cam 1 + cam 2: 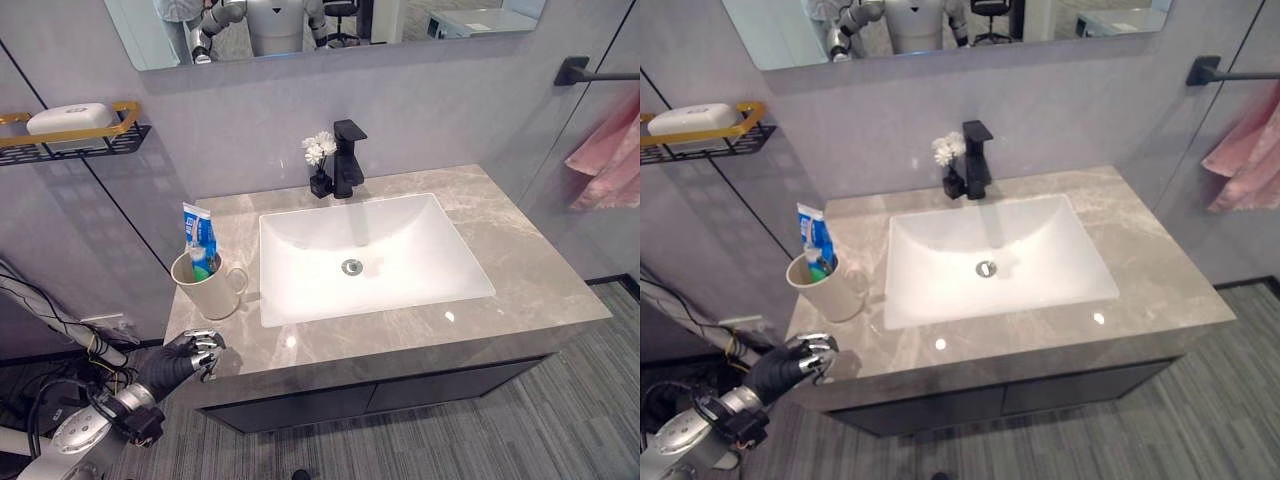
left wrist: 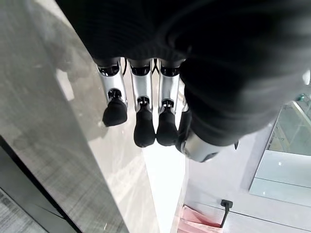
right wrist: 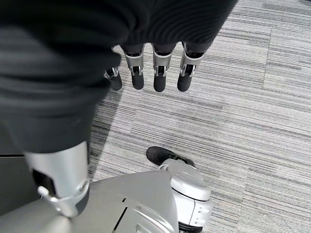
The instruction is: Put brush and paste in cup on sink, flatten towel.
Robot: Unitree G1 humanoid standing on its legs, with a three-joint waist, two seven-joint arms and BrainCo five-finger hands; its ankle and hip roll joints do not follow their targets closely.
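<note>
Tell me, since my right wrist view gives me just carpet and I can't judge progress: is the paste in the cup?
Observer: Yes, the blue paste tube stands in the cup on the counter, left of the basin.
Operator: And the towel?
Observer: The pink towel hangs in folds below the wall rail at the right.
Operator: Where's the left hand?
Observer: The left hand is at the counter's front-left edge, nearer than the cup, holding nothing.

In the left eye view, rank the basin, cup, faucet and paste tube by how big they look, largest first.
1. Basin, far the largest.
2. Cup.
3. Faucet, near the cup's size and farther back, so that order is unsure.
4. Paste tube, partly hidden in the cup.
</note>
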